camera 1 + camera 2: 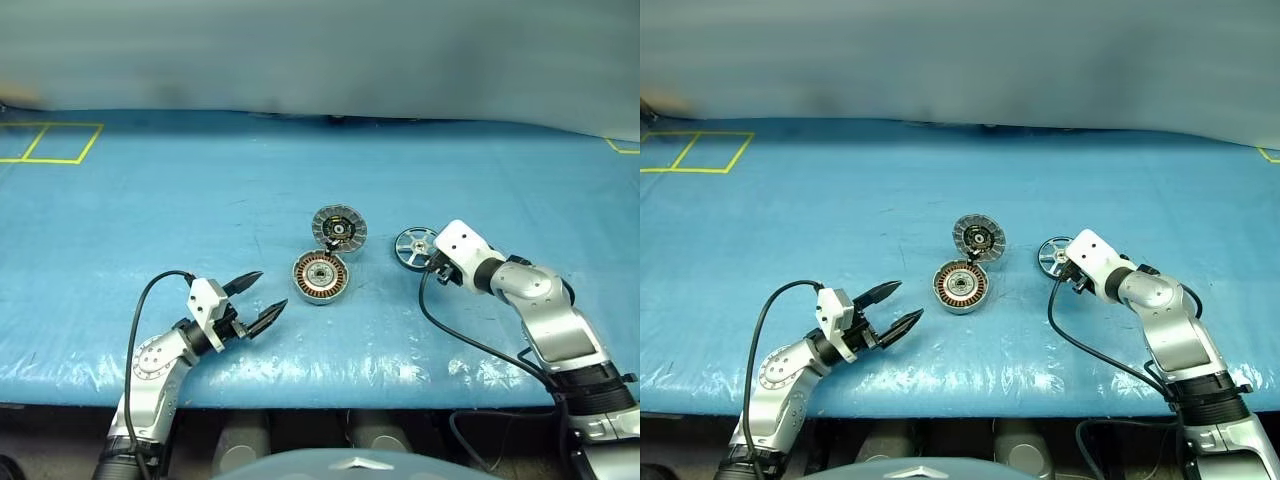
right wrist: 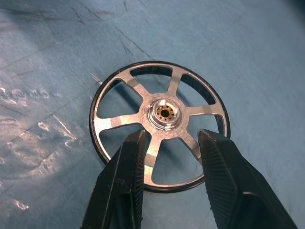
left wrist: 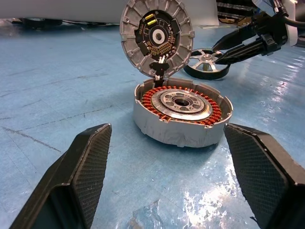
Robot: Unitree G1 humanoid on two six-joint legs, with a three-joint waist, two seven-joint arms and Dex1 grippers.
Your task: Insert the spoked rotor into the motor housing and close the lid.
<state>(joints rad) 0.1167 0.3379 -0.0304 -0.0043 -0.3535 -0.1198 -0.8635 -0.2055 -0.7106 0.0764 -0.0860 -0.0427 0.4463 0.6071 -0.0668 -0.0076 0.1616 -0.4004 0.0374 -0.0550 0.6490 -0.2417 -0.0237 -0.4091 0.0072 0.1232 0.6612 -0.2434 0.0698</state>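
Right pincer (image 2: 169, 143), partly spread over the silver spoked rotor with dark rim (image 2: 159, 125), wants a spoke centred before pinching; left pincer (image 1: 256, 300) idles wide apart near the counter's front edge.

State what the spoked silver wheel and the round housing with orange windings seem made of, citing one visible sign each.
Spoked silver wheel: likely machined aluminium, bright brushed spokes; dark rim, perhaps rubber or coating.
Round housing: probably matte grey cast metal shell; orange coils look like copper wire.
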